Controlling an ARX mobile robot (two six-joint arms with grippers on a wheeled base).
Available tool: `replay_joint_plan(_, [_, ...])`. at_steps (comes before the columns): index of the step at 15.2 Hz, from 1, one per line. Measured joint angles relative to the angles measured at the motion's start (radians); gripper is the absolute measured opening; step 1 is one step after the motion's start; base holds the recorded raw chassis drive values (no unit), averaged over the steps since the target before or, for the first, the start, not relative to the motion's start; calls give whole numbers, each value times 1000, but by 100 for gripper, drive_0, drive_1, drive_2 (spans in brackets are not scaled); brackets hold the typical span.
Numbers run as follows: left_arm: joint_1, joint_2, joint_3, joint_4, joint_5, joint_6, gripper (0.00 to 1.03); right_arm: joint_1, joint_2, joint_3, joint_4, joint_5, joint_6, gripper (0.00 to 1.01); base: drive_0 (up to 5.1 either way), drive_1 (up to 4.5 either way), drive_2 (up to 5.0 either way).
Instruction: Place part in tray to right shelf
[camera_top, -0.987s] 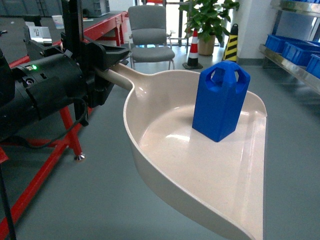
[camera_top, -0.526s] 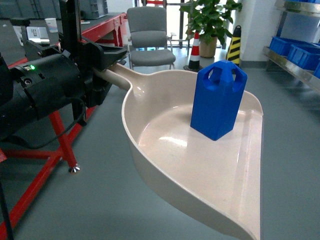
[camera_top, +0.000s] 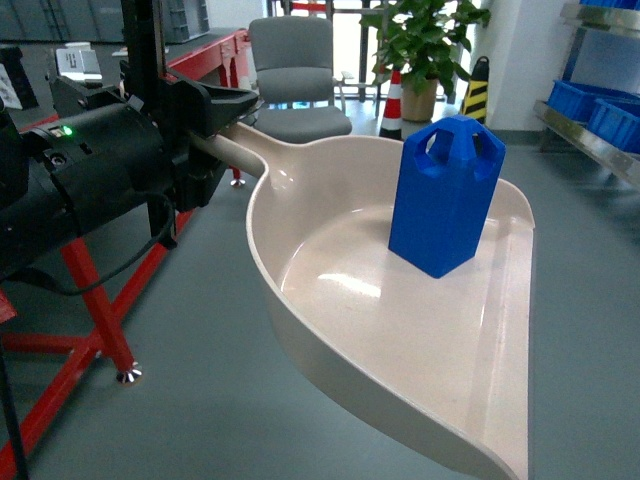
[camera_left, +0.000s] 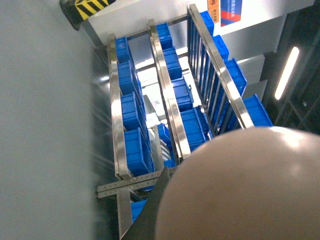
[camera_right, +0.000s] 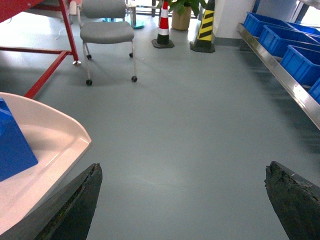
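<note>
Part upright in tray

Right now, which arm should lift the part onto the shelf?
Right. Its gripper is open and empty beside the part; the left gripper is holding the tray handle.

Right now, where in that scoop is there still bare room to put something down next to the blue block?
The scoop is bare across its middle and near side, between the curved left rim and the flat front edge. The blue block crowds the far corner by that edge. The left gripper closes off the handle end. The right gripper hangs open over bare floor.
</note>
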Motion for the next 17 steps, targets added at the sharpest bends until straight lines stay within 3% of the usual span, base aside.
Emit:
replay_joint_plan(4, [0, 0, 0, -3, 0, 0, 12, 0, 0, 0, -2, 0, 0, 98, -3, 425, -430])
replay_joint_plan(17, [1, -2, 2, -2, -3, 0, 12, 0, 0, 0, -1, 0, 0, 98, -171, -171, -171])
